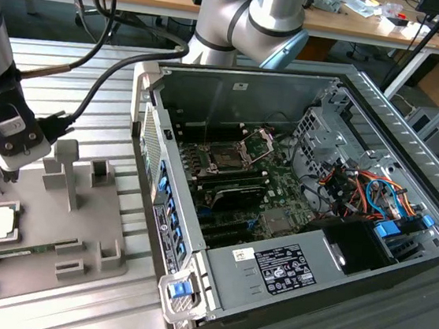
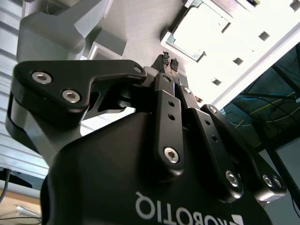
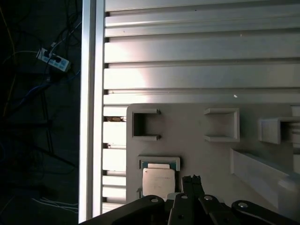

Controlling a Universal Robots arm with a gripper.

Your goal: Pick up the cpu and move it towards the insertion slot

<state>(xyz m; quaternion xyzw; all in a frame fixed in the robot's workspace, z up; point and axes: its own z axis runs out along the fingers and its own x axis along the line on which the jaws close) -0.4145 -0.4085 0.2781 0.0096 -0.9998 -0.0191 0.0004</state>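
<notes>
- cpu (image 3: 158, 182): it lies flat in its nest on the grey fixture plate (image 1: 39, 215), just beside the fingertips and not gripped.
- The gripper (image 3: 192, 179) hangs over that plate with its fingers (image 2: 165, 61) pressed together, holding nothing.
- The insertion slot (image 1: 228, 156) is well apart from the fingers, deep in the open computer case (image 1: 414, 131), with its hinged bracket (image 1: 260, 140) raised.
- Watch the descent. If you lower with the tips shut as they are, they could strike the chip's metal top or the nest wall instead of straddling it.
- Mind the offset. The tips stand to one side of the chip, so if you spread them here, one finger may land on the nest rim and tilt the chip.
- The chip looks thin with little edge to pinch, so a shallow or uneven grip could let it slip or cock.
- The tall posts (image 1: 67, 165) stand near the fingers, and a sideways sweep could clip them.
- Along the path to the slot, the case wall and the raised bracket are the likely snags.
</notes>
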